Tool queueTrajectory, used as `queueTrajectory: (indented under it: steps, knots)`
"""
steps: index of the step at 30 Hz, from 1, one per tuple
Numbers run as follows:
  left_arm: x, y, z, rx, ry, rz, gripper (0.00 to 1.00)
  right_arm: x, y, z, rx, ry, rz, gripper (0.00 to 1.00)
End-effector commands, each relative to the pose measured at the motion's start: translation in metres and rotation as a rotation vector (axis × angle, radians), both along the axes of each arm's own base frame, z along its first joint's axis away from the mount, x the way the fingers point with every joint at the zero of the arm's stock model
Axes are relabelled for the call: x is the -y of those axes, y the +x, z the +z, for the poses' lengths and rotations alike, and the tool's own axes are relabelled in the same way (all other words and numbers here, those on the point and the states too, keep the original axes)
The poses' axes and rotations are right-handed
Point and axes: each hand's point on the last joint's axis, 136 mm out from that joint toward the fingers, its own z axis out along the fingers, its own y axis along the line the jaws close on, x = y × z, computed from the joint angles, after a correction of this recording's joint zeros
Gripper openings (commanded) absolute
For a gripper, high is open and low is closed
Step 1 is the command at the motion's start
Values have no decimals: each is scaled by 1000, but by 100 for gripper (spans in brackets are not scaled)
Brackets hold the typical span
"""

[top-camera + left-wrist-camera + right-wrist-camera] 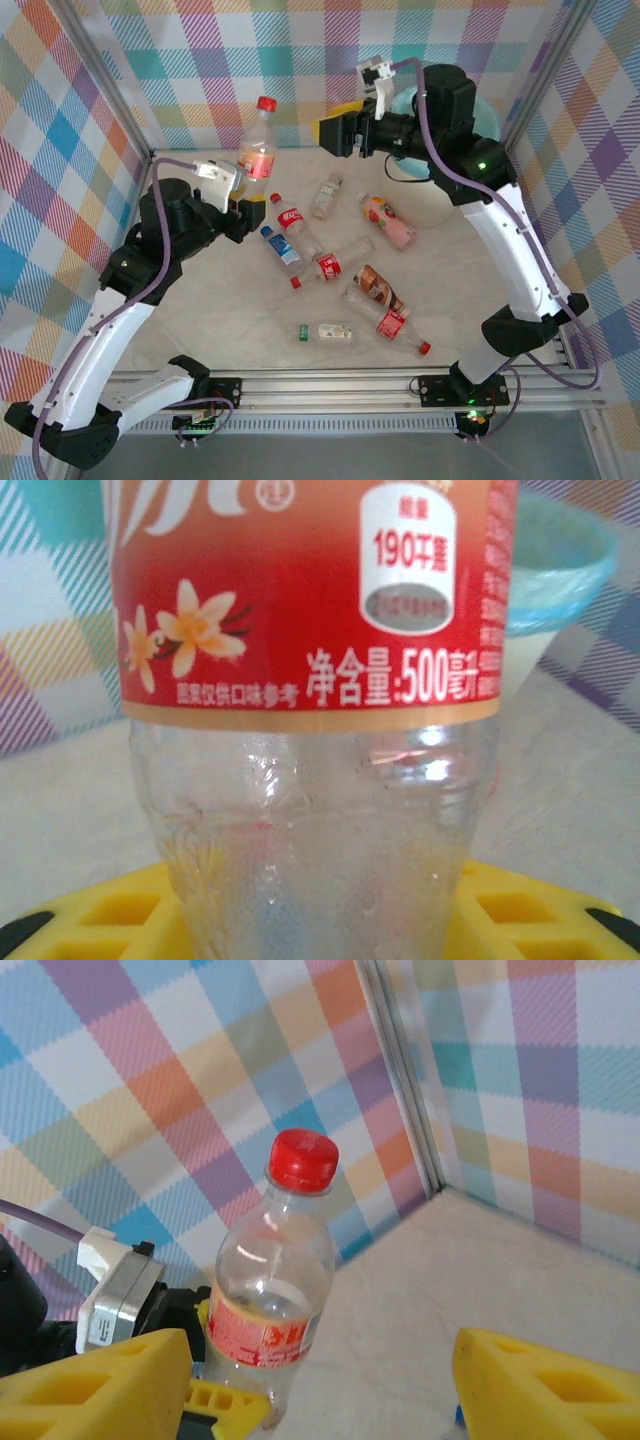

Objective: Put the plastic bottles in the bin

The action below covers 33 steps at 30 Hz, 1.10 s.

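Plastic bottles (330, 265) are mostly yet to be binned. The bin (560, 565), set in the far right corner behind the right arm (500, 230), cannot be seen into. Eight are left lying on the surface (200, 300); one red-capped bottle (258, 150) is held upright, clamped at its base by the left end effector (250, 195). The right end effector (335, 133) is pointed toward it, fingers apart. The pale surface is enclosed by pastel plaid walls (200, 60).

An upright bottle (257, 150) hangs in the air over the far left of the table (200, 320), clamped low in the left gripper (250, 202). The right gripper (335, 135), jaws wide, faces it across open air. 8 lying bottles (335, 265) crowd the table's middle; its near-left part is bare. The right arm (510, 250) overhangs the bin (560, 575).
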Motion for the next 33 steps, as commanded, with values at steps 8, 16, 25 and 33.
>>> queueTrajectory:
  steps: [8, 16, 25, 33]
  knots:
    - [53, -19, 44, 156, 36, -295, 48, -4, -32, 46, 104, 84, 141, 63]
    - [66, -26, 46, 174, 36, -349, 48, -4, -24, 41, 100, 67, 102, 60]
    - [70, -38, 45, 198, 50, -391, 48, -10, -20, 38, 83, 69, 128, 58]
    - [67, -38, 43, 202, 62, -375, 48, -15, -20, 35, 68, 66, 148, 49]
